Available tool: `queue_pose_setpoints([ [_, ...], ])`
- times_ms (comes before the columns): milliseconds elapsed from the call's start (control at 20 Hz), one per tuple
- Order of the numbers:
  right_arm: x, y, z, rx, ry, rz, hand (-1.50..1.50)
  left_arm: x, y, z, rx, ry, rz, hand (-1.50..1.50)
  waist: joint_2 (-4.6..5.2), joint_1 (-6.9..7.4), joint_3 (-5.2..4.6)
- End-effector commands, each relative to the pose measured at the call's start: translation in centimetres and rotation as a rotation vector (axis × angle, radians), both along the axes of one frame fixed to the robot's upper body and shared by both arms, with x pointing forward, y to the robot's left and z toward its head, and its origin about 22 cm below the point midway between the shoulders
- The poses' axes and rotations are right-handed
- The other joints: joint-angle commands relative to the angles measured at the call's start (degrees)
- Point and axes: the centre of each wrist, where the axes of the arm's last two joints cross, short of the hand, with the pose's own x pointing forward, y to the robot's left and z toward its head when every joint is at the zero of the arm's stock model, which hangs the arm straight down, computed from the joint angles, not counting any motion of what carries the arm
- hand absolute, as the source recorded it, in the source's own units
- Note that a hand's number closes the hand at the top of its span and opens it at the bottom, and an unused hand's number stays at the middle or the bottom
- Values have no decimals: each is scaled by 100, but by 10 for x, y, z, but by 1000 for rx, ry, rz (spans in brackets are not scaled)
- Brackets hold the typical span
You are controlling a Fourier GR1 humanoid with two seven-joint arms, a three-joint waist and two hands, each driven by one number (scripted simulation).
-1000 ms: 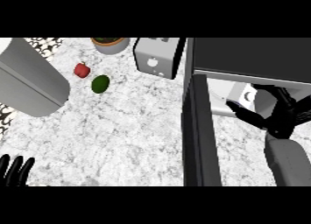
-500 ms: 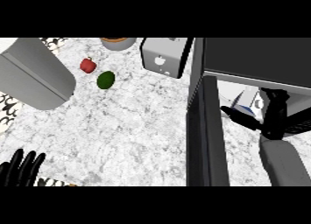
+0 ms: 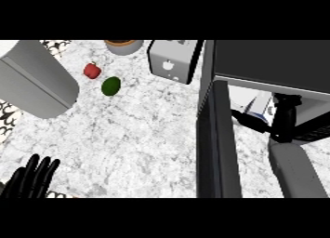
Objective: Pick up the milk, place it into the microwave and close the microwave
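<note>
The milk (image 3: pixel 262 108) is seen as a white carton with blue markings just inside the mouth of the microwave (image 3: pixel 277 65), and the fingers of the right robot hand (image 3: pixel 280 122) are curled round it, so much of it is hidden. Whether the carton already stands on the microwave's floor cannot be told.

Nearest of all, well to the left of the microwave at the lower edge of the view, the left robot hand (image 3: pixel 31 179) is held up with straight fingers, resting and holding nothing. The marbled counter (image 3: pixel 140 139) is spread between it and the microwave. The microwave door (image 3: pixel 215 139) is seen edge-on, swung open towards the viewer, just left of the right forearm.

Farther back, left of the microwave, a green fruit (image 3: pixel 111 86) and a red one (image 3: pixel 92 70) lie close together, apart from the carton. A grey slanted block (image 3: pixel 33 79) lies farther left. Just beside the microwave's far left corner a pale box-shaped appliance (image 3: pixel 171 60) is set, and a brown-rimmed bowl (image 3: pixel 123 45) is cut by the upper edge.

The carton is judged light and fairly stiff, though its walls could buckle if squeezed and its smooth sides may slip. A hold across two opposite flat sides, about mid-height, is judged best, so that it can be set down upright and released without tipping before the door is pushed shut
</note>
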Motion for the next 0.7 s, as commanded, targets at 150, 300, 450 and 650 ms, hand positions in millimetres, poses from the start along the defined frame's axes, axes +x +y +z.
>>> queue_pose_setpoints([
  [150, 34, 9, 7, 100, 238, -21, -150, 4, -13, -1, -5, 1, 6, -150, 233, 87, 54],
  [300, 32, 1, 3, 97, 265, -21, -150, 5, -15, -1, -6, 4, -1, -150, 213, -30, 56],
  [450, 37, 2, 9, 110, 278, 1, -150, 6, -17, -4, -5, 12, -7, -150, 179, -73, 44],
  [650, 39, 2, 9, 91, 302, 71, -150, 12, -26, -3, -20, -16, -16, -150, 172, -168, 44],
])
